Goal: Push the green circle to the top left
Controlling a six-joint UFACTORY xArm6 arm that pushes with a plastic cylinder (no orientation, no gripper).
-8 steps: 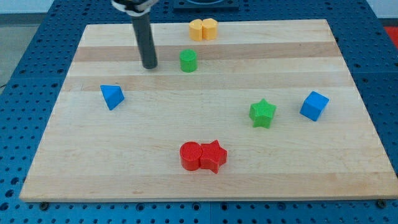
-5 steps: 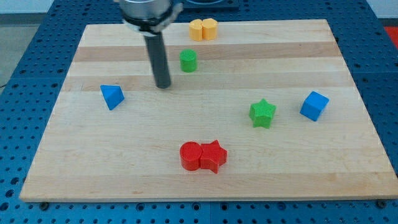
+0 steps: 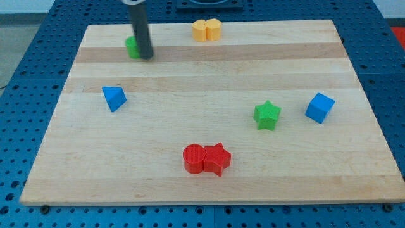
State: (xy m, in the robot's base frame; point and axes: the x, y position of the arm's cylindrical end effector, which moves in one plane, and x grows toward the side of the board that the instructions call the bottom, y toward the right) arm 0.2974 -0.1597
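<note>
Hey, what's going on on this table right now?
A robot arm's dark rod is pushing the green circle across a wooden board. My tip sits against the circle's right side, and the circle is near the board's top left. The other blocks sit apart from it.

The bench (image 3: 209,126) is pale wood with lighter and darker bands running across it, on a blue pegboard (image 3: 25,76) dotted with holes. On it lie a green circle (image 3: 131,47), green star (image 3: 267,115), blue triangle (image 3: 114,98), blue cube (image 3: 319,107), red circle (image 3: 193,158), red star (image 3: 217,158), and two orange-yellow blocks (image 3: 207,30). The rod (image 3: 140,31) is dark grey.
</note>
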